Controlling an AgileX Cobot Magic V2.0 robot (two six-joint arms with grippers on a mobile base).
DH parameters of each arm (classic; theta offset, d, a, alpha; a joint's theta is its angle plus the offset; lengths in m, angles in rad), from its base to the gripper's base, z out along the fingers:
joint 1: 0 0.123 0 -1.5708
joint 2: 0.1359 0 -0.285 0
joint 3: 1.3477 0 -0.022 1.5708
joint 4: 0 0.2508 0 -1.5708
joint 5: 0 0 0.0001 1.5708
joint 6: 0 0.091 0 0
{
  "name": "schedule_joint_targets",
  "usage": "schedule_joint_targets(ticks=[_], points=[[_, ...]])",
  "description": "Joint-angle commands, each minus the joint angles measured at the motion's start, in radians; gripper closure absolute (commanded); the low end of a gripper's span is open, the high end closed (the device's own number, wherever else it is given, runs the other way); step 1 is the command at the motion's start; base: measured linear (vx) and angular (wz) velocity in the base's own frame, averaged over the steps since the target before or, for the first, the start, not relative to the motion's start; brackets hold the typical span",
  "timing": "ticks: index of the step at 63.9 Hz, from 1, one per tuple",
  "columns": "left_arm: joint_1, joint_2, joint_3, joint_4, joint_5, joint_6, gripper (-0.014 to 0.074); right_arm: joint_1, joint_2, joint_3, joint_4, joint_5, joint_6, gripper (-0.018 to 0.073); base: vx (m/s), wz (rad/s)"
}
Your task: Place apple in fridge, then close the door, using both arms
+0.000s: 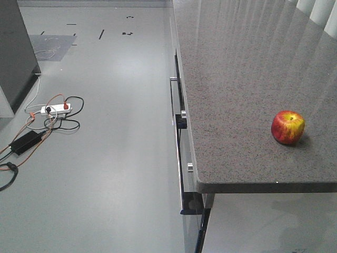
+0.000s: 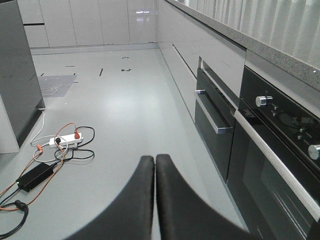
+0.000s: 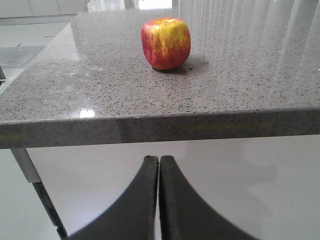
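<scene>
Left fingers [image 2: 142, 200] pressed together | right fingers [image 3: 142, 200] likewise | apple [image 1: 288, 127] on counter [image 1: 237, 79] | fridge [image 1: 16, 47] possibly left

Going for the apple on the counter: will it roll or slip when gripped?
Probably rolls if nudged: the apple is round and sits free on the polished counter. Its skin looks smooth and glossy, so a grip may slip unless it closes across the widest part. It looks firm, likely rigid under a moderate squeeze.
</scene>
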Motion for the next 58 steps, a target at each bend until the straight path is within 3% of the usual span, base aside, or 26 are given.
schedule_joint_targets(ticks=[1,14,31,58], points=[[0.000,-0.014,0.020,-0.010,-0.068,-0.009,0.0601,0.000,-0.011,0.009,0.002,-0.078,-0.007,0.0564,0.00,0.00],[0.000,-0.014,0.020,-0.010,-0.068,-0.009,0.0601,0.000,-0.011,0.009,0.008,-0.124,-0.006,0.0564,0.00,0.00],[0.000,-0.014,0.020,-0.010,-0.068,-0.009,0.0601,0.000,-0.010,-0.023,0.159,-0.277,-0.004,0.0564,0.00,0.00],[0.000,-0.014,0.020,-0.010,-0.068,-0.009,0.0601,0.000,0.189,-0.350,0.120,-0.178,-0.012,0.0564,0.00,0.00]])
